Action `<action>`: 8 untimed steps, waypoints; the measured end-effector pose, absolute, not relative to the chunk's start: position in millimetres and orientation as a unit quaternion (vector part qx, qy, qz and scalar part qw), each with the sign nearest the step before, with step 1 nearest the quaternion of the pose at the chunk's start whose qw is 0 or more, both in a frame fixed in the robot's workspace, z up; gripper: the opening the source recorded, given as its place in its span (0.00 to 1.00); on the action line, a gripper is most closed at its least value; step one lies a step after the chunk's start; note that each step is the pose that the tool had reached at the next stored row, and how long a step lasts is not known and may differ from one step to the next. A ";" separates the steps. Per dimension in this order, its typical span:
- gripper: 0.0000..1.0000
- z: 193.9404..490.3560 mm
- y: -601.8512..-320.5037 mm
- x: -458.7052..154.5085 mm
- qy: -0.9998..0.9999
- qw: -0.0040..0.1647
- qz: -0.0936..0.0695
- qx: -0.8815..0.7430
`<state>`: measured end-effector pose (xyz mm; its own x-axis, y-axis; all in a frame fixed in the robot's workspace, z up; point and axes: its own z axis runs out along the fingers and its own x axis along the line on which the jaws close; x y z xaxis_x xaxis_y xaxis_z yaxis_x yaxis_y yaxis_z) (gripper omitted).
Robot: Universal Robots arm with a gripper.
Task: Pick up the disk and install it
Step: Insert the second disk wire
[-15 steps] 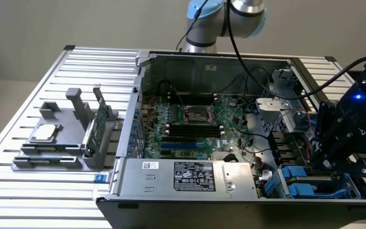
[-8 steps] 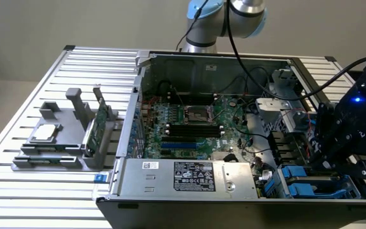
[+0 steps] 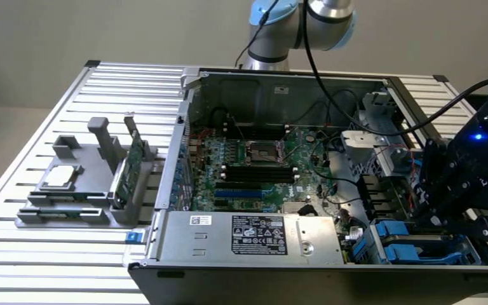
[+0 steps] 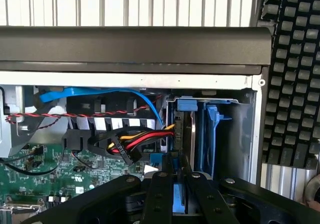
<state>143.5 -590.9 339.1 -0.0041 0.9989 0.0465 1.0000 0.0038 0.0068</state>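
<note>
At case corner, drive bay: gripper [image 3: 460, 219] hangs over the bay at the open PC case's [image 3: 269, 86] corner nearest the exterior view's right.
Jaws: black perforated fingers [image 4: 159, 196] close together, narrow gap; blue plastic shows between them; can't tell if gripped.
Disk: disk [image 4: 186, 134] stands on edge in the bay slot, blue carrier w/ end tab, grey metal side.
Beside it: red/yellow/black cable bundle [image 4: 135, 141] touching disk's end.
Case: green motherboard [image 3: 253, 159], labelled metal PSU [image 3: 257, 235].
Table: ribbed aluminium table [image 3: 74, 95]; grey holder [image 3: 83, 190] w/ square silver chip [image 3: 61, 178], upright green card [image 3: 129, 165].
</note>
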 end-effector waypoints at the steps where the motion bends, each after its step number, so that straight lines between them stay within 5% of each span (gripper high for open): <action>1: 0.16 338.6 -591.2 143.5 -0.708 0.015 -0.020 -0.705; 8: 0.16 334.4 -593.8 143.6 -0.709 0.022 -0.027 -0.705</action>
